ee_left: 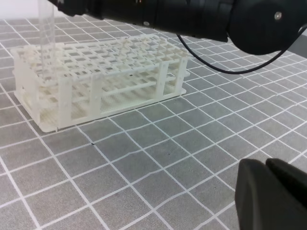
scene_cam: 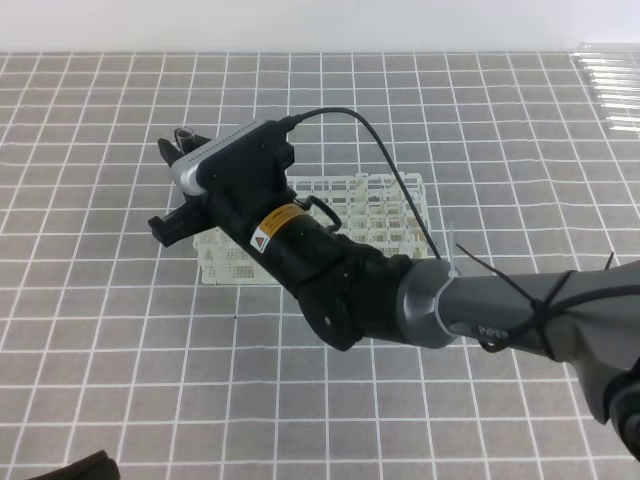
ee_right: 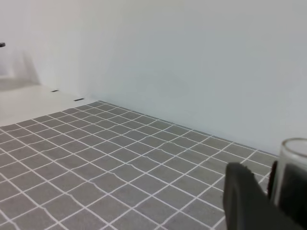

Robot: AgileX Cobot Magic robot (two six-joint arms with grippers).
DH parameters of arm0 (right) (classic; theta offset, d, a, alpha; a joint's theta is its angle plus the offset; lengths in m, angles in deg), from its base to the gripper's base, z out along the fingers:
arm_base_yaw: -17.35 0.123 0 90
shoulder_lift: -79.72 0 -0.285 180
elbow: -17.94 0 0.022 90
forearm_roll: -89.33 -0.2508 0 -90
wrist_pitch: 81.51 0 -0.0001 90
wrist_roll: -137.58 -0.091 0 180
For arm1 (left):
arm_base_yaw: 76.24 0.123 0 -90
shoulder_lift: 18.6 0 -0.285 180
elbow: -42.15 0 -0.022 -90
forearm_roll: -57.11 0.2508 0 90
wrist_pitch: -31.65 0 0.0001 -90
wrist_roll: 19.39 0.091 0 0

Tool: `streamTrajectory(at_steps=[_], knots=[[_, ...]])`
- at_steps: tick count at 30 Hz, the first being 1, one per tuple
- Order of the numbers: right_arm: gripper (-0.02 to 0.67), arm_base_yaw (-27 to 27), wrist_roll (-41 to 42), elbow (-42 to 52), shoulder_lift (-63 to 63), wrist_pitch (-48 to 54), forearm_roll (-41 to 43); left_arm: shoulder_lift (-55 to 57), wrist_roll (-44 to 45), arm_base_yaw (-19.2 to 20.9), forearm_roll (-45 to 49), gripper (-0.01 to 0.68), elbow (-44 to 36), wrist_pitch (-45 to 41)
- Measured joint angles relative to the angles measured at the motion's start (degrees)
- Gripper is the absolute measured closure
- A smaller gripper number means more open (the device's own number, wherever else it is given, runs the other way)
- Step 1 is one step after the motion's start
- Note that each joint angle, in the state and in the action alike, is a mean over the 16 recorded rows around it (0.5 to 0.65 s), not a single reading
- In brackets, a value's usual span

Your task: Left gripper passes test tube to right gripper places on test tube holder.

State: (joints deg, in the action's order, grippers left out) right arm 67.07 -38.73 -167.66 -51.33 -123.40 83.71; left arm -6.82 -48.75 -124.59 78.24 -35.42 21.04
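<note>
My right gripper (scene_cam: 178, 148) reaches across to the left end of the test tube holder (scene_cam: 385, 205) and is shut on the test tube (scene_cam: 185, 133), which stands upright. In the left wrist view the clear test tube (ee_left: 46, 38) hangs over the left end of the white test tube holder (ee_left: 120, 72), its lower end at the top grid. The right wrist view shows the test tube's rim (ee_right: 295, 151) beside a black finger (ee_right: 244, 196). My left gripper (ee_left: 268, 191) sits low near the table's front edge, jaws together and holding nothing; a dark bit of the left gripper (scene_cam: 80, 468) shows at bottom left.
A clear tray of several similar tubes (scene_cam: 612, 80) lies at the back right corner. The right arm's dark body (scene_cam: 400, 290) and black cable (scene_cam: 390, 160) cover the holder's front and middle. Grey tiled tabletop (scene_cam: 100, 330) surrounds the holder.
</note>
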Motion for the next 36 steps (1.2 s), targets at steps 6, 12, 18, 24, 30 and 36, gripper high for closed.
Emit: streamTrajectory(at_steps=[6, 12, 18, 24, 30, 36], knots=[[0.641, 0.0, -0.03, 0.0, -0.04, -0.13, 0.01, 0.02, 0.0, 0.01, 0.02, 0.673, -0.1, 0.0], [0.64, 0.0, -0.45, 0.0, -0.04, 0.34, 0.03, 0.0, 0.0, 0.0, 0.01, 0.673, -0.05, -0.04], [0.635, 0.0, -1.22, 0.0, -0.04, 1.43, 0.05, -0.02, 0.01, -0.01, 0.0, 0.673, 0.0, -0.08], [0.626, 0.0, -1.89, 0.0, 0.35, 3.44, -0.01, -0.02, 0.0, -0.01, 0.0, 0.673, 0.0, -0.04], [0.62, 0.0, -1.94, 0.05, 3.06, 9.52, -0.1, 0.0, 0.0, 0.0, 0.02, 0.673, -0.05, 0.0], [0.624, 0.0, -1.88, 0.24, 9.54, 20.96, -0.17, 0.07, -0.01, 0.02, 0.05, 0.673, -0.2, 0.08]])
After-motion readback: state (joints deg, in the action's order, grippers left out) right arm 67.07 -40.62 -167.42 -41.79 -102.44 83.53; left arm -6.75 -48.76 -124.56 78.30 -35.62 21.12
